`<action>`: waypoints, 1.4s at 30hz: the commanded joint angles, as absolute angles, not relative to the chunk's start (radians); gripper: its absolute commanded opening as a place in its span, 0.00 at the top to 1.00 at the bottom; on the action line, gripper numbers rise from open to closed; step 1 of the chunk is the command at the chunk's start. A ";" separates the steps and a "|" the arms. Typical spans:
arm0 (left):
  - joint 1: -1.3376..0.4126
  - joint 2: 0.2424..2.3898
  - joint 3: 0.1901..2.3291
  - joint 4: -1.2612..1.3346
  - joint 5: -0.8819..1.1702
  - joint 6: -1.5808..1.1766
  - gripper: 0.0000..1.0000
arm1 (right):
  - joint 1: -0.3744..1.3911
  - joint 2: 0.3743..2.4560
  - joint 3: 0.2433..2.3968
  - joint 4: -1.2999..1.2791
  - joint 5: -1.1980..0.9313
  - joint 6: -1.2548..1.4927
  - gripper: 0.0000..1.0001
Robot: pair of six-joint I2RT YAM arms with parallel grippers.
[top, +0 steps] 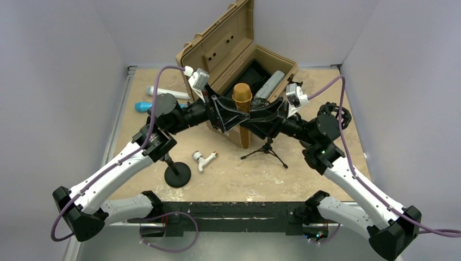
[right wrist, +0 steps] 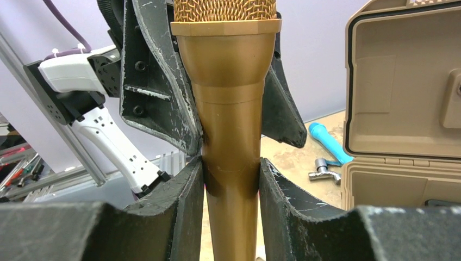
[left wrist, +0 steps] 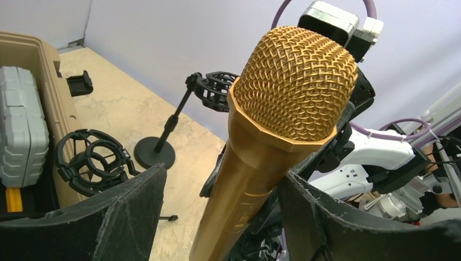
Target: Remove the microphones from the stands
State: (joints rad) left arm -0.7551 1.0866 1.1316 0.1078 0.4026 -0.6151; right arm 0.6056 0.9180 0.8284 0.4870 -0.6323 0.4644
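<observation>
The gold microphone [top: 242,98] stands upright in front of the tan case, mesh head up; it also shows in the left wrist view [left wrist: 282,109] and in the right wrist view [right wrist: 228,81]. My right gripper [top: 256,117] [right wrist: 231,166] is shut on its gold body, both pads pressed against it. My left gripper [top: 235,116] [left wrist: 223,182] is open around the body higher up, with a gap on one side. The black tripod stand [top: 265,150] sits below the right gripper. The microphone does not sit in it.
The open tan case [top: 234,49] with a grey box [left wrist: 22,125] stands behind. A round-base stand [top: 176,174], a white pipe fitting [top: 202,160], a blue tube [top: 144,106] and a second stand with a shock mount [left wrist: 163,136] are around.
</observation>
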 commanded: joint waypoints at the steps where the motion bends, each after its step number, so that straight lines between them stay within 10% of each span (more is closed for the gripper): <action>1: -0.765 1.096 1.186 0.125 0.418 -0.583 0.28 | 0.623 0.923 0.835 0.567 -0.652 0.483 1.00; 4: -0.765 1.090 1.188 0.121 0.419 -0.578 0.36 | 0.634 0.931 0.833 0.574 -0.648 0.485 1.00; 8: -0.765 1.080 1.198 0.104 0.419 -0.557 0.71 | 0.647 0.945 0.833 0.578 -0.650 0.477 1.00; 12: -0.764 1.055 1.237 0.017 0.358 -0.501 0.95 | 0.653 0.954 0.849 0.510 -0.598 0.438 0.41; 16: -0.759 1.005 1.316 -0.199 0.161 -0.389 1.00 | 0.652 0.914 0.860 0.417 -0.489 0.379 0.15; 28: -0.327 0.837 1.329 -0.523 -0.443 -0.546 1.00 | 0.653 0.830 0.894 0.271 -0.265 0.292 0.14; 42: 0.341 1.137 0.946 -0.436 -0.028 -1.264 1.00 | 0.652 0.741 0.897 0.158 -0.158 0.305 0.14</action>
